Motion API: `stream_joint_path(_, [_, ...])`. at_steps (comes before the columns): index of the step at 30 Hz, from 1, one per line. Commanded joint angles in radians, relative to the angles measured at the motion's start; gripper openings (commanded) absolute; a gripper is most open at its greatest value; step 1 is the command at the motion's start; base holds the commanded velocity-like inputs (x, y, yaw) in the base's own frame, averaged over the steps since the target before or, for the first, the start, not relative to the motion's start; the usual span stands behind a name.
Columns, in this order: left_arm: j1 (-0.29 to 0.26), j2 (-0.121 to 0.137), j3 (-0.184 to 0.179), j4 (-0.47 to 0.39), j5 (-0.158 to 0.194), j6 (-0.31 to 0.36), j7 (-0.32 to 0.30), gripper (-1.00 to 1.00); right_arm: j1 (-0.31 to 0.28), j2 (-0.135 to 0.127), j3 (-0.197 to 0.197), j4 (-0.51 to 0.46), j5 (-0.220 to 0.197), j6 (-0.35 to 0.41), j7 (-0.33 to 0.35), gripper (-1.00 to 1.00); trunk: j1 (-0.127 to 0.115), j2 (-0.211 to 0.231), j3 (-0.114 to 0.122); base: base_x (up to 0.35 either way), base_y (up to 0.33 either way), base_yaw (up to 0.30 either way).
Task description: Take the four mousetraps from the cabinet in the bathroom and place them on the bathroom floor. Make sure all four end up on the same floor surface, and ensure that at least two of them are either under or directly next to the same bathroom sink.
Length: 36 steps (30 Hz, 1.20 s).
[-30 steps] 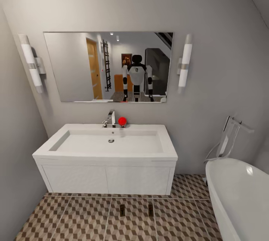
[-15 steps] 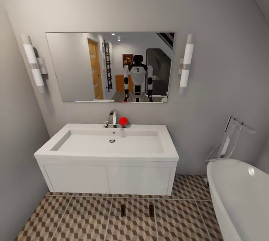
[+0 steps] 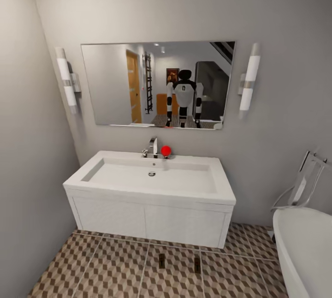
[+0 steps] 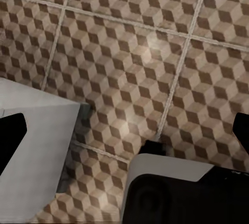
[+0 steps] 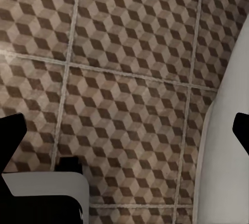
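Turning a little to the left compared with a second ago. Seen in the head view as a slide of the whole picture to the right, so a move of the camera, not of the things. More of the grey left wall now, less of the white bathtub (image 3: 302,247) at the right.

Still facing the white sink (image 3: 150,185) with the mirror (image 3: 157,83) above it. Two mousetraps lying flat on the bathroom floor (image 3: 92,270), just in front of the sink: one (image 3: 162,261) and another (image 3: 197,265) to its right, a little apart. Same spots next to the sink as before.

Looking down at the tiles with the left pincer (image 4: 124,135) spread wide and pinching nothing. Same for the right pincer (image 5: 124,130): spread wide, nothing between the tips.

Probably means the "two by the sink" part is done. Only two traps to see here, so likely two more to fetch from the cabinet and lay on these same tiles. Turning away fits going back for them.
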Motion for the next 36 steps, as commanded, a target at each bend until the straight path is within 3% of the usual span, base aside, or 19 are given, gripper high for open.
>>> stream_joint_path(1, [0.002, -0.001, -0.009, 0.001, 0.010, 0.000, 0.002, 1.00, -0.001, 0.000, 0.008, 0.003, -0.009, -0.007, -0.001, 1.00, 0.000, -0.002, -0.001, 0.000, 0.000, 0.252])
stream_joint_path(10, [0.028, -0.003, -0.009, 0.000, 0.009, 0.045, -0.019, 1.00, -0.001, 0.001, 0.008, 0.003, -0.009, -0.007, 0.001, 1.00, 0.000, -0.002, 0.005, 0.000, 0.000, 0.256])
stream_joint_path(21, [0.063, -0.001, -0.008, 0.001, 0.011, 0.061, -0.131, 1.00, 0.009, 0.005, 0.009, 0.003, -0.008, 0.012, 0.010, 1.00, 0.000, -0.002, 0.013, 0.000, 0.000, 0.259])
stream_joint_path(27, [0.082, -0.001, -0.006, 0.001, 0.013, 0.060, -0.160, 1.00, 0.026, 0.012, 0.010, 0.003, -0.008, 0.037, 0.011, 1.00, 0.000, -0.002, 0.017, 0.000, 0.000, 0.259])
stream_joint_path(32, [0.092, -0.001, -0.006, 0.001, 0.025, 0.060, -0.166, 1.00, 0.038, 0.028, 0.009, 0.003, -0.007, 0.046, 0.012, 1.00, 0.000, -0.002, 0.020, 0.000, 0.000, 0.259])
stream_joint_path(36, [0.101, -0.001, -0.006, 0.001, 0.055, 0.060, -0.168, 1.00, 0.053, 0.043, 0.009, 0.003, -0.007, 0.050, 0.012, 1.00, 0.000, -0.002, 0.023, 0.000, 0.000, 0.259])
